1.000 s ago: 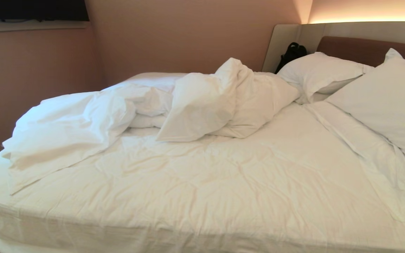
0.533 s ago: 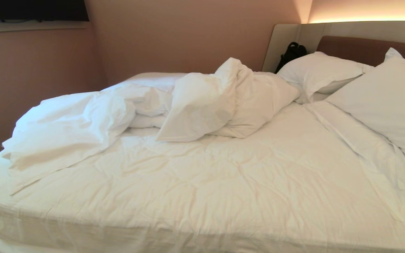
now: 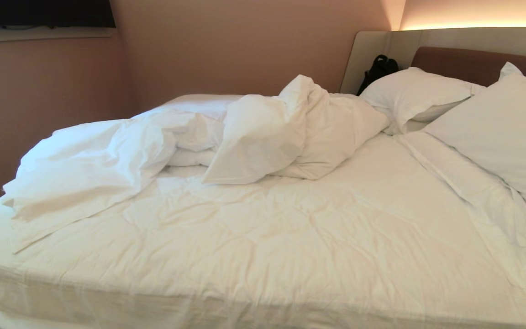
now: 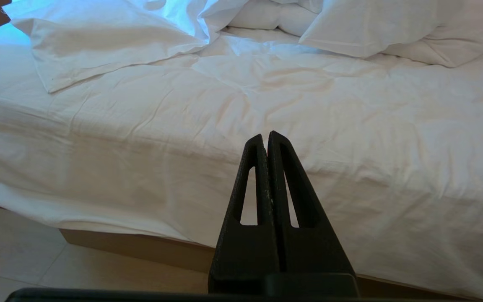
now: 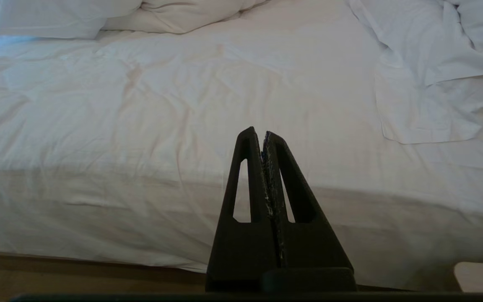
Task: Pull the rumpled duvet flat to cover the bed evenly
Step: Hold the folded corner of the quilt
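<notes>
The duvet (image 3: pixel 254 132) lies heaped along the far side of the bed (image 3: pixel 263 256), one thick fold standing up mid-bed and another mass slumped toward the foot at the left, so the near half shows flatter, creased white fabric. Two pillows (image 3: pixel 496 132) rest against the brown headboard (image 3: pixel 468 64), with a dark bag (image 3: pixel 378 68) wedged beside them. The left gripper (image 4: pixel 266 136) and right gripper (image 5: pixel 262 133) both hang off the bed's near edge, fingers clenched on nothing, apparently parked before any reach. Judging by the heap, the pull has not yet begun.
</notes>
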`<state>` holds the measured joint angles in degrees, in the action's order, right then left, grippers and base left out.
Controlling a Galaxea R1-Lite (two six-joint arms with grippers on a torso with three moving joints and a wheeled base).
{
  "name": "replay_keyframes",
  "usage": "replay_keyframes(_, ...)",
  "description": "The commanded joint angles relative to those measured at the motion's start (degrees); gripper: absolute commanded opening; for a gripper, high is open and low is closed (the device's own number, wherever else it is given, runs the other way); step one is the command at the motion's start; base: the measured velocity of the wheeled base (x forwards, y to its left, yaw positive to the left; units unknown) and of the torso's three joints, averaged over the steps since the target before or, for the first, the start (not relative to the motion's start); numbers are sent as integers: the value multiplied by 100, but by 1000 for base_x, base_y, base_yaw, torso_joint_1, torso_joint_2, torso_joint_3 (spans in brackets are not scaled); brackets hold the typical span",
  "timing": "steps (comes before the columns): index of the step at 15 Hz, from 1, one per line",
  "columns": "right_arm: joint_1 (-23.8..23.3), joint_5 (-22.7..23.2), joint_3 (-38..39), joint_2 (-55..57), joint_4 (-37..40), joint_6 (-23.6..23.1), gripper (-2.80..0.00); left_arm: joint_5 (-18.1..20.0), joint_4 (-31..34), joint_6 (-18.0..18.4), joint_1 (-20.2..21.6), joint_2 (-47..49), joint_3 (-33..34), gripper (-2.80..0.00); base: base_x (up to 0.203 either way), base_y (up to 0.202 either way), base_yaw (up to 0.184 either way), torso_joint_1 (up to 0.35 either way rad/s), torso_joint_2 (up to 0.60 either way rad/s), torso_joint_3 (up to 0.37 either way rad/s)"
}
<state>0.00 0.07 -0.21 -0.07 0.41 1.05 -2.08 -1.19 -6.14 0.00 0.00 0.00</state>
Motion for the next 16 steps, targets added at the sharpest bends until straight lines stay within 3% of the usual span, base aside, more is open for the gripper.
replay_keyframes(1,0,1,-6,7,3,1,-280,-10,-4,-35,0,0,0,-280,0,0,0,0,0,0)
replay_keyframes(9,0,1,-6,7,3,18,-280,-20,-4,-36,9,0,0,-280,0,0,0,0,0,0)
replay_keyframes(14,0,1,12,7,-15,45,-280,-59,104,142,9,12,-54,-280,0,0,0,0,0,0)
replay_keyframes(16,0,1,12,7,-15,45,-280,-14,200,144,9,166,-573,-280,0,0,0,0,0,0)
